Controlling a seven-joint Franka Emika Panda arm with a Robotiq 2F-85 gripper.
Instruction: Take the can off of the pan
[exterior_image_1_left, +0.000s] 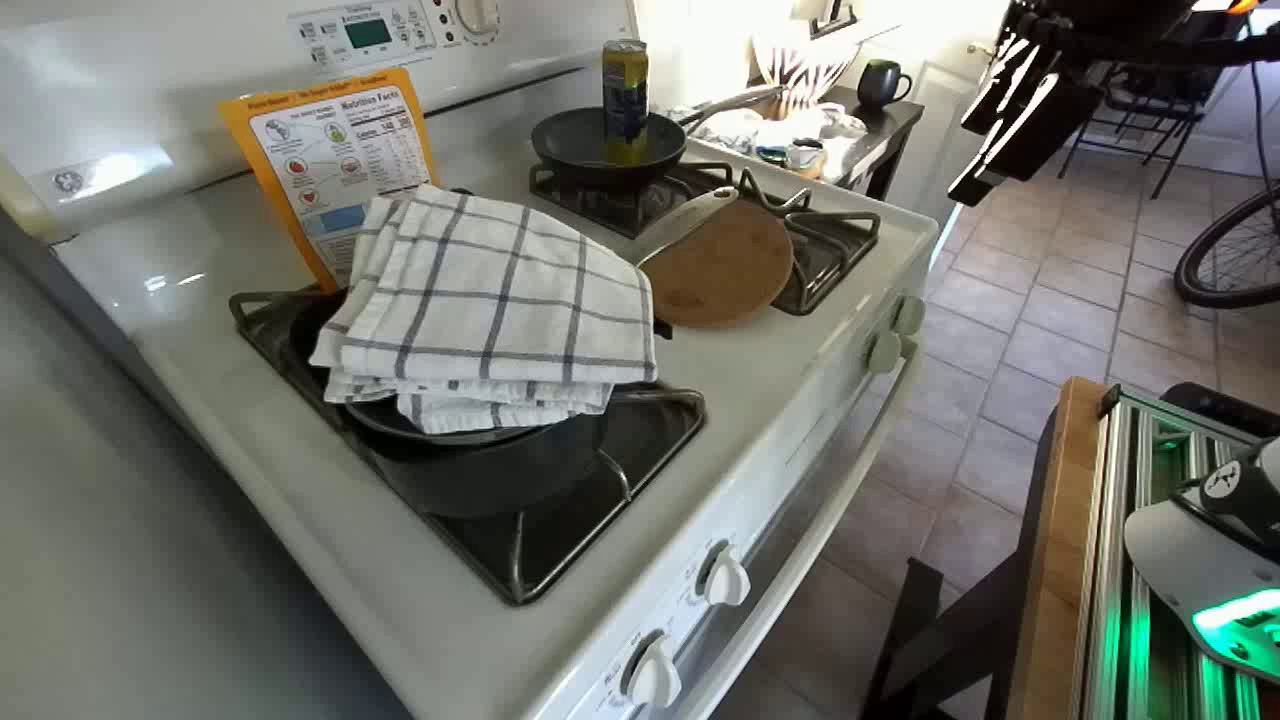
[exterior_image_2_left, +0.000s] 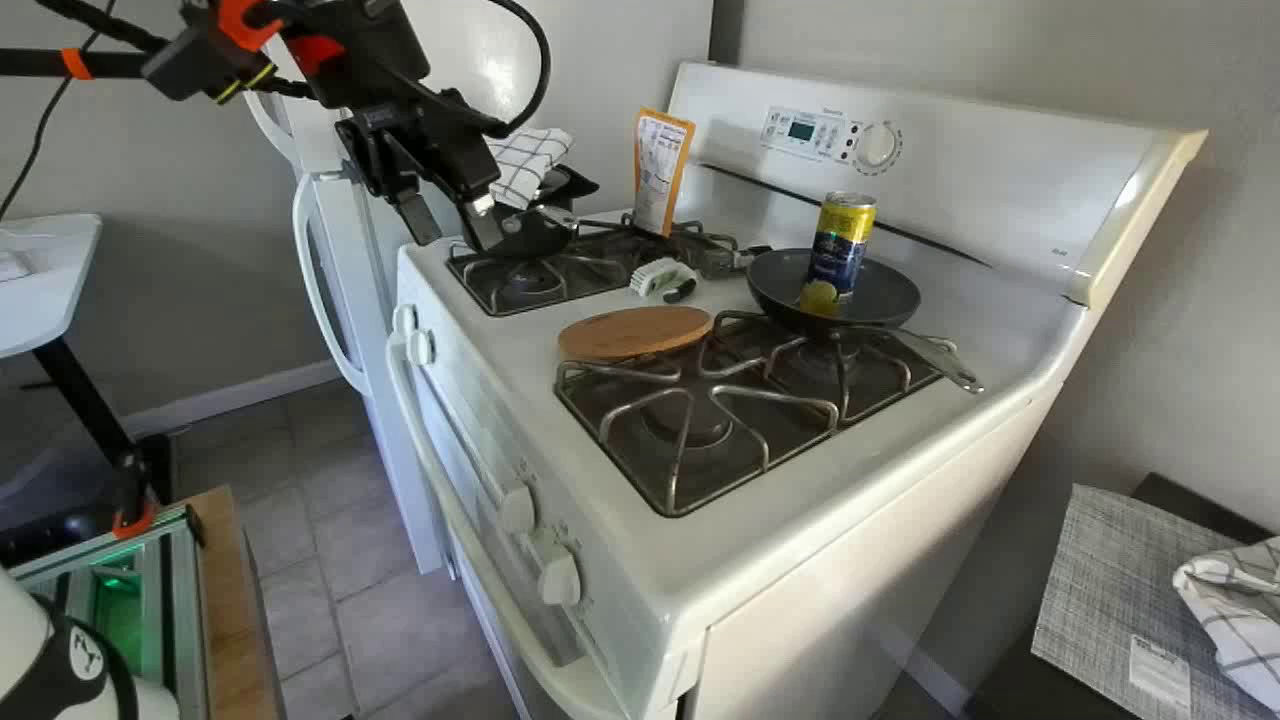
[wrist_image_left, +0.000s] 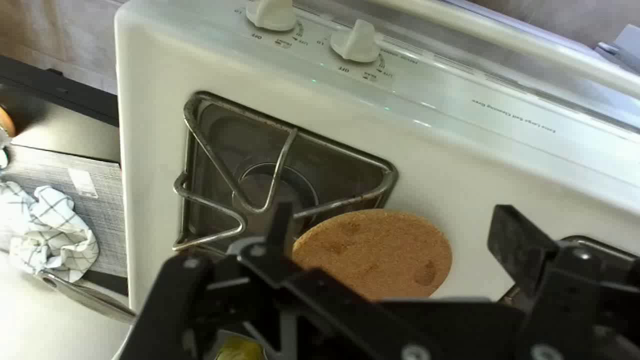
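Observation:
The can (exterior_image_1_left: 625, 90) stands upright in the black pan (exterior_image_1_left: 560, 145) on a back burner. It has a yellow top band, a dark blue middle and yellow-green low down. Both also show in an exterior view, the can (exterior_image_2_left: 842, 238) and the pan (exterior_image_2_left: 893, 290) with its silver handle pointing away from the stove back. My gripper (exterior_image_2_left: 455, 228) is open and empty, high near the stove's front, well apart from the can. In the wrist view the gripper (wrist_image_left: 393, 220) has its fingers wide apart. A yellow bit of the can (wrist_image_left: 240, 348) shows at the bottom edge, mostly hidden.
A brown round board (wrist_image_left: 380, 252) lies partly on the front grate. A checked towel (exterior_image_1_left: 490, 290) covers another pan. An orange pouch (exterior_image_2_left: 662, 170) stands behind it. A brush (exterior_image_2_left: 663, 277) lies between the burners. The stove (exterior_image_2_left: 640, 520) has knobs and a handle in front.

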